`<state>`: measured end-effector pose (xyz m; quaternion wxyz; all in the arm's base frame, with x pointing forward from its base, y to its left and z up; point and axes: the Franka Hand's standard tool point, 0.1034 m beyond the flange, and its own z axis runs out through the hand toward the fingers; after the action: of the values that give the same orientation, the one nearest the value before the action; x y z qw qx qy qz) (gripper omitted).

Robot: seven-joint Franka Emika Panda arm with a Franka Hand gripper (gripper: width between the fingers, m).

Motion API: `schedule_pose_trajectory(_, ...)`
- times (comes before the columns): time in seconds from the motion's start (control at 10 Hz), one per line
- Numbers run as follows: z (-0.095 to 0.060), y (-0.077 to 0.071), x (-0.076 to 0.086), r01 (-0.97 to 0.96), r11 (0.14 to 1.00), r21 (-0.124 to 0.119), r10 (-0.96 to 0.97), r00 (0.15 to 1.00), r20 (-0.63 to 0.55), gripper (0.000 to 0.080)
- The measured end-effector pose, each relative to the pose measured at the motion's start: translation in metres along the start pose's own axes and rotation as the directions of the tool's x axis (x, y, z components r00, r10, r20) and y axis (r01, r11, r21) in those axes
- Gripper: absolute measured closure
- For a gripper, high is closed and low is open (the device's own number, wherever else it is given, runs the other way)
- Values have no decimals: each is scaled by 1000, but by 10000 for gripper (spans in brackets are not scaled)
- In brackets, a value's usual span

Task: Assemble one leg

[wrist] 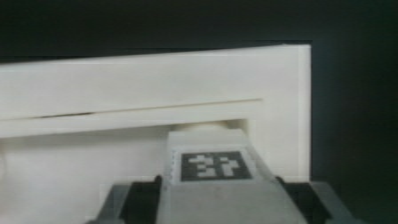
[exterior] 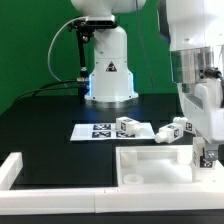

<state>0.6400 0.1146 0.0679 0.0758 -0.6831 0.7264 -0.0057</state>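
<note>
In the wrist view a white leg (wrist: 217, 165) with a black-and-white tag on its face sits between my dark fingers (wrist: 135, 197). My gripper (wrist: 217, 203) is shut on it. The leg's far end points down at the large white panel (wrist: 107, 100) with its raised rim. In the exterior view my gripper (exterior: 205, 150) hangs at the right, over the right-hand part of the panel (exterior: 150, 165), and the held leg is visible between the fingers. Two more legs (exterior: 127, 126) (exterior: 172, 130) lie on the black table behind the panel.
The marker board (exterior: 97, 131) lies flat on the table in front of the robot base (exterior: 108, 70). Long white border bars (exterior: 10, 170) run along the exterior view's left and along the front edge.
</note>
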Motion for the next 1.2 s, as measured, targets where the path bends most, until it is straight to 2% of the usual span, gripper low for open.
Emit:
schedule_pose_trajectory(0.2, 0, 0, 0, 24, 1000, 1, -24, 1000, -1, 514)
schedule_pose_trajectory(0.3, 0, -2, 0, 104, 994, 13, -104, 995, -4, 417)
schedule_pose_trajectory(0.4, 0, -3, -1, 314, 949, 27, -314, 949, -11, 277)
schedule_pose_trajectory(0.5, -1, -2, -5, 479, 878, 23, -479, 878, -6, 189)
schedule_pose_trajectory(0.6, -2, -3, -7, 571, 820, 20, -571, 821, 1, 158)
schedule_pose_trajectory(0.9, -1, -3, -6, 674, 738, 17, -674, 739, -4, 152)
schedule_pose_trajectory(1.0, -1, -3, -4, 742, 670, 11, -742, 670, -8, 150)
schedule_pose_trajectory(1.1, -2, 0, -2, 878, 478, -28, -878, 478, 5, 150)
schedule_pose_trajectory(1.2, -5, -3, -1, 960, 279, -39, -960, 280, 10, 150)
